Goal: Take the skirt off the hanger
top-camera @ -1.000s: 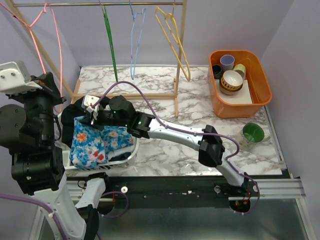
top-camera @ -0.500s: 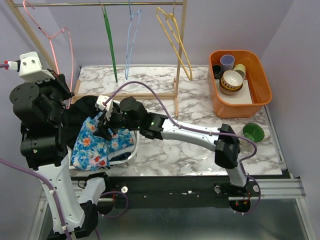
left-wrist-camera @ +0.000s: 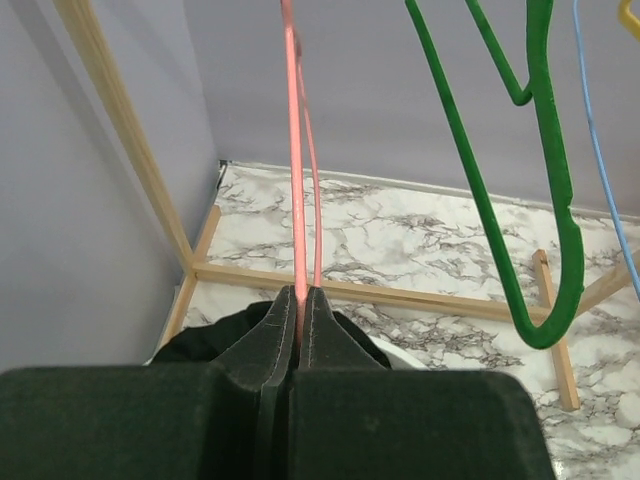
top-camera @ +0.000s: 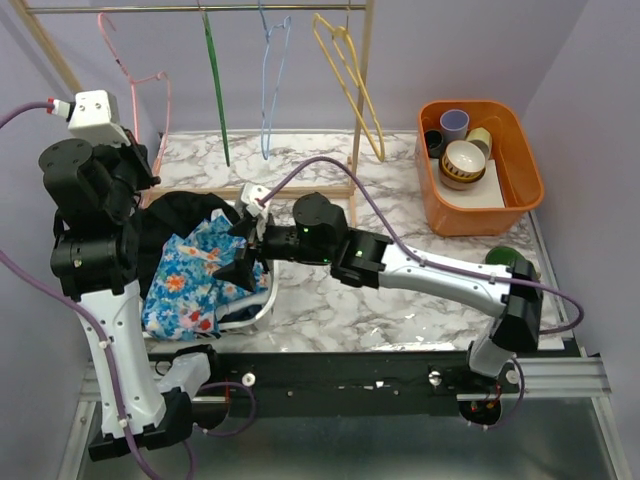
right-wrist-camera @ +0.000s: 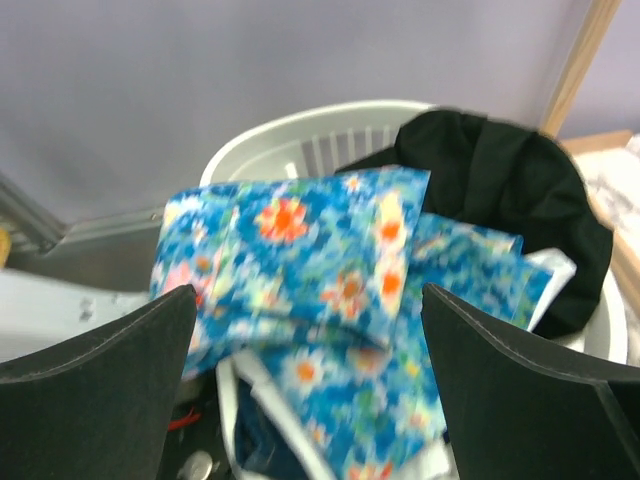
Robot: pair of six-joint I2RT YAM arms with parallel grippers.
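Pink hanger pinched tight in L jaws; R jaws wide open, empty, over floral garment in basket.

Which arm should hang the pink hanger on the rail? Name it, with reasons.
Left. The left hand is shut on the pink hanger up near the rail; the right hand is open, low over the basket.

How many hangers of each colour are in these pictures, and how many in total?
Pink hanger: 1
Green hanger: 1
Light-blue hanger: 1
Yellow hanger: 1
Total: 4
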